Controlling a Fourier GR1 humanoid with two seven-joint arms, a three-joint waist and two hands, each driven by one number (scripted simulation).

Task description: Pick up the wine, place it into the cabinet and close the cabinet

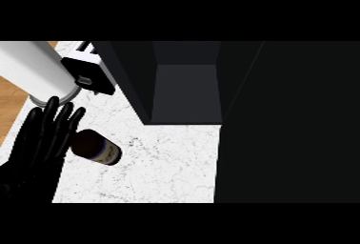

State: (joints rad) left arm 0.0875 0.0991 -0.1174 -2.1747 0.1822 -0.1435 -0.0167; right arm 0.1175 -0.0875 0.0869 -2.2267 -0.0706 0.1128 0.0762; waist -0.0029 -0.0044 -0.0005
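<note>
Head view: your left hand [38, 147], fingers straight and holding nothing, lay just beside the wine [97, 148], at its 9 o'clock; the open cabinet [186, 90] stood at 1 o'clock. You probably needed to wrap its body before lifting.

Wine [100, 149] partly behind left robot hand [36, 145]

The left hand [32, 152] is all black; it looks smooth and a bit shiny; its fingers [53, 119] are long and thin with round tips; pale streaks of light run along them.
</note>
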